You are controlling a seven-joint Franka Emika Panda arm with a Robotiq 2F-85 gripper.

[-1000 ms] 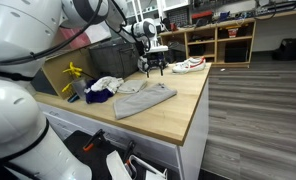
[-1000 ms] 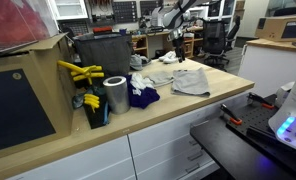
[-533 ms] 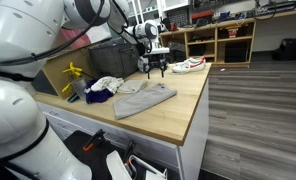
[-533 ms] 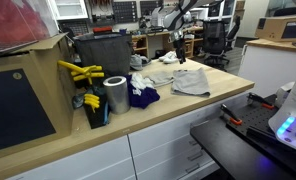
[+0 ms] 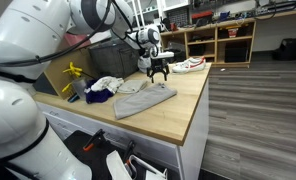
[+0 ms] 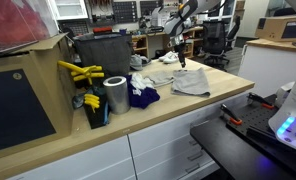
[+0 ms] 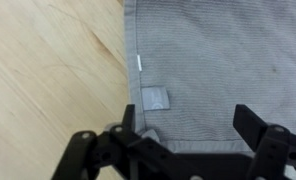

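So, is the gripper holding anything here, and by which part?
Nothing is held. The gripper is open over the grey cloth, near the edge with the tag; its fingers close on nothing.

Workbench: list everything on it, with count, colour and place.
grey rectangular fabric cloth: one, grey, flat on the benchtop, under the claw.
white crumpled cloth: one, white, beside the grey cloth.
dark purple crumpled cloth: one, purple, next to the white cloth.
shiny metal cylinder: one, silver, upright by the purple cloth.
yellow-handled tools: several, yellow, beside the cylinder.
black plastic bin: one, black, behind the cloths.
light wooden benchtop: one, tan, bearing all of these.
claw: one, black, open, above the grey cloth's edge.
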